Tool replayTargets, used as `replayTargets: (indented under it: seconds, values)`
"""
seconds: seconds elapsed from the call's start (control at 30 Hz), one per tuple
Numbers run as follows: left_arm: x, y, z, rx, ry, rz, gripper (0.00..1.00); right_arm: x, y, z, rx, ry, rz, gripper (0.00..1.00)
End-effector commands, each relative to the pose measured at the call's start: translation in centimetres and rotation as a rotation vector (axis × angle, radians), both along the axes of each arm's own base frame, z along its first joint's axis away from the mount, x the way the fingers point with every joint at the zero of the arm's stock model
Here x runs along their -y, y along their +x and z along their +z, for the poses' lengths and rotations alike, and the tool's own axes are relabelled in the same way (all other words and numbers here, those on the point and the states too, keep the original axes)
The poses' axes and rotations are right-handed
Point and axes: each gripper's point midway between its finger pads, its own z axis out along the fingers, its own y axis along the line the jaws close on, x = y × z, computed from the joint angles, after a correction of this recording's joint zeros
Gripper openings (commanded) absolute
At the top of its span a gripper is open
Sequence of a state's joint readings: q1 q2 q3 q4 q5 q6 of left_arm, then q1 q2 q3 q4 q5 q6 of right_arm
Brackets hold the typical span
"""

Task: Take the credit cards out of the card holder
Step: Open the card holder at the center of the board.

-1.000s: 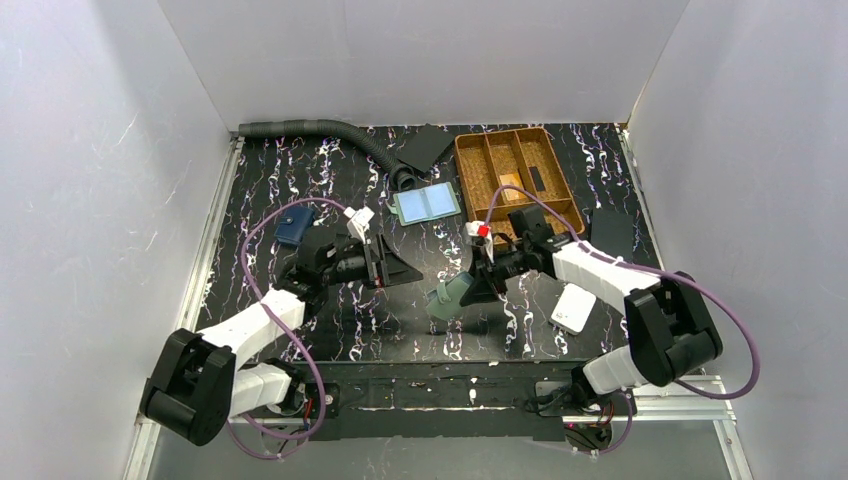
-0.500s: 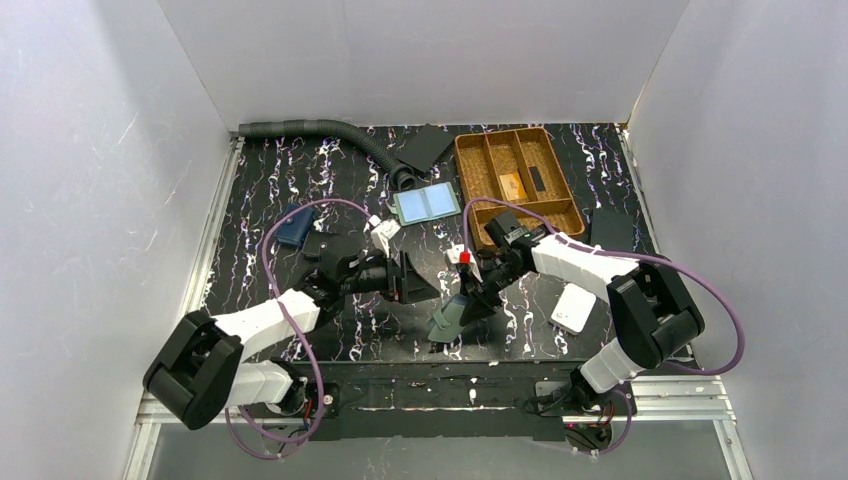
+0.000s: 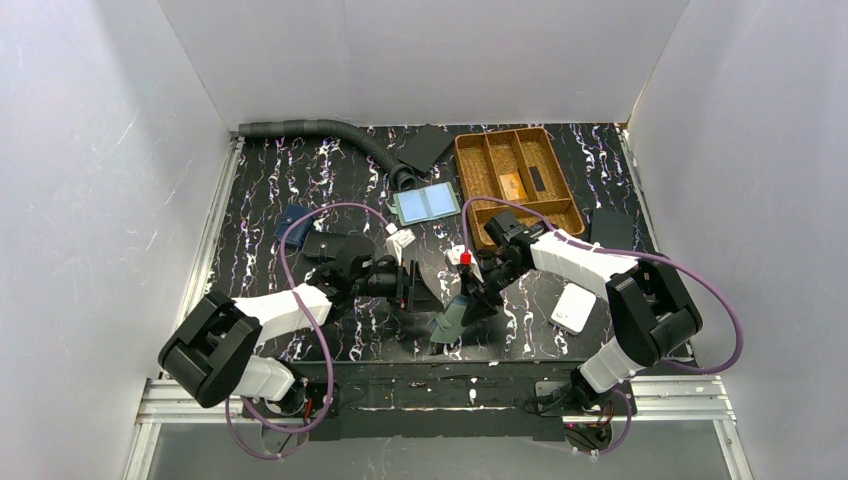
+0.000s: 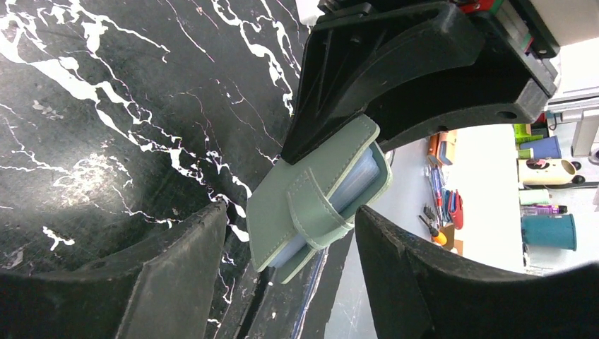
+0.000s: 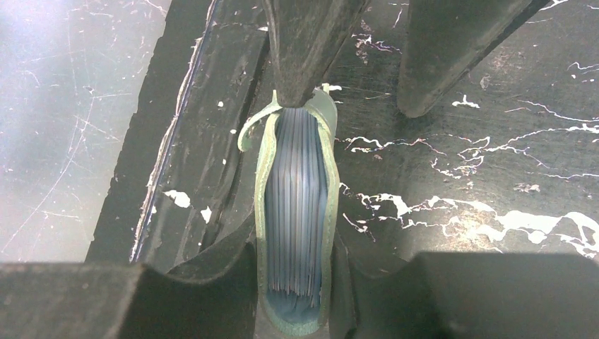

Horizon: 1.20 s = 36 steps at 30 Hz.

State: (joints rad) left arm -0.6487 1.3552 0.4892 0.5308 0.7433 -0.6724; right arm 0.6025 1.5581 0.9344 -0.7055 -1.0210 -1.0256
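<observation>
Jaws of right hand (image 3: 467,303) pinched on both covers of card holder (image 3: 450,322), green bifold held edge-up near front edge of bench (image 3: 260,190), folded shut but bulging. From right wrist: thin bluish layers (image 5: 297,212) packed between the covers, cards or sleeves impossible to tell. Strap tab (image 4: 316,205) wrapped across one cover, facing left wrist camera. Left hand (image 3: 427,298) partly open, one finger either side of the holder's free end, gap plain on one side only in its own wrist view. In right wrist view, one left fingertip (image 5: 311,49) right at the holder's far edge, contact uncertain. Nothing gripped by left hand. Lower edge of holder on bench or lifted: cannot tell. Farther back, behind both hands, second holder (image 3: 427,203) lying open, two pale-blue panels up. To its right, wooden tray (image 3: 462,170) with compartments, small things in two of them. White flat rectangle (image 3: 573,307) on bench just beside right arm. Dark blue item (image 3: 292,222) behind left arm. Grey ribbed hose (image 3: 310,128) along back left, black flat sheet (image 3: 425,148) near its end, another black sheet (image 3: 612,232) toward right edge.
</observation>
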Motion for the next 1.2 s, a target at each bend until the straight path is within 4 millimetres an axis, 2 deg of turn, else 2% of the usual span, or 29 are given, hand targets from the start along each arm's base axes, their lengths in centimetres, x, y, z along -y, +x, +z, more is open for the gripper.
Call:
replayTargets:
  seconds: [0.0, 0.17, 0.77, 0.87, 1.0, 1.17]
  values:
    - [1.0, 0.2, 1.3, 0.040, -0.032, -0.040, 0.64, -0.9, -0.1, 1.7, -0.005, 0.069, 0.025, 0.10]
    - [1.5, 0.3, 1.1, 0.027, -0.031, -0.057, 0.58, -0.9, -0.2, 1.7, -0.005, 0.072, 0.026, 0.10]
    - [1.7, -1.7, 0.1, -0.026, -0.040, -0.176, 0.40, -1.0, -0.2, 1.8, -0.034, 0.073, 0.024, 0.10]
    - [1.8, -1.8, 0.0, -0.032, -0.042, -0.189, 0.40, -1.0, -0.2, 1.6, -0.037, 0.067, 0.022, 0.10]
    - [1.8, -2.1, 0.2, -0.031, -0.050, -0.209, 0.47, -1.0, -0.2, 1.5, -0.048, 0.062, 0.020, 0.10]
    - [1.9, -2.4, 0.5, -0.037, -0.063, -0.235, 0.46, -1.1, -0.2, 1.5, -0.055, 0.064, 0.021, 0.10]
